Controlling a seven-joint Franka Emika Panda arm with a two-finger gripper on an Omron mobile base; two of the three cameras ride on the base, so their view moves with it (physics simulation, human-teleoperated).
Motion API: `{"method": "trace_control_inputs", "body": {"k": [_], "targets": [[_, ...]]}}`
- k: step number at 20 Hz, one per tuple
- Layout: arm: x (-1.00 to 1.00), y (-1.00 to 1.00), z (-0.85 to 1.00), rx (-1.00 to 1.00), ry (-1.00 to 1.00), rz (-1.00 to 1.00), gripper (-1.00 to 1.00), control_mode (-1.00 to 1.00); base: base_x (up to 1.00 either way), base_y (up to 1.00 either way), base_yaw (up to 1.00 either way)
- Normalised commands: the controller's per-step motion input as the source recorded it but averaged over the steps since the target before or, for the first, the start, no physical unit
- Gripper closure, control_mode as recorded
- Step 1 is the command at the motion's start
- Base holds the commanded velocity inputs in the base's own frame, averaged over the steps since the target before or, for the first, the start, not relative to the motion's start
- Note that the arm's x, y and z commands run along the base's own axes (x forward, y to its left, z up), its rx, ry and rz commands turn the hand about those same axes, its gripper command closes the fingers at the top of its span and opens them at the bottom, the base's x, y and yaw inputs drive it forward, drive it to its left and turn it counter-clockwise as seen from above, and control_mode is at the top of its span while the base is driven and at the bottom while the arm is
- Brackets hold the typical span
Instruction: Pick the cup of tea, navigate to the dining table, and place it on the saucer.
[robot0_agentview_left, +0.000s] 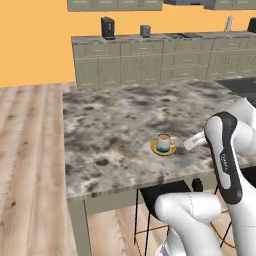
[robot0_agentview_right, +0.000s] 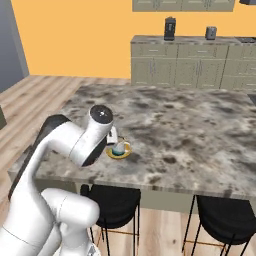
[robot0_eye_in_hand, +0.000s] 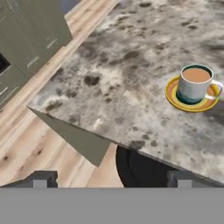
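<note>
One risk remains: your cup of tea (robot0_eye_in_hand: 195, 83) already stands upright on the saucer (robot0_eye_in_hand: 191, 99), near the dining table's (robot0_agentview_left: 110, 130) front edge. Your gripper (robot0_eye_in_hand: 112, 177) is wide open, empty, away from the saucer; a careless swing could knock the cup over.

Left base view: set behind the arm, facing forward and down across the table (robot0_agentview_left: 110, 120) toward the wall cabinets (robot0_agentview_left: 150, 60). Right base view: same stance from the other side. Both share the cup of tea (robot0_agentview_left: 163, 142) on the saucer (robot0_agentview_left: 156, 149) near the front edge. Hand view: closer, tilted, looking over the table corner, floor (robot0_eye_in_hand: 30, 144) and a stool (robot0_eye_in_hand: 140, 168).
</note>
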Motion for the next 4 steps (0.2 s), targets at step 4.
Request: {"method": "trace_control_inputs", "body": {"k": [4], "targets": [[-1.00,0.00,0.80,0.00,0.12,-0.22,-1.00,-1.00,0.00,0.00,0.00]]}}
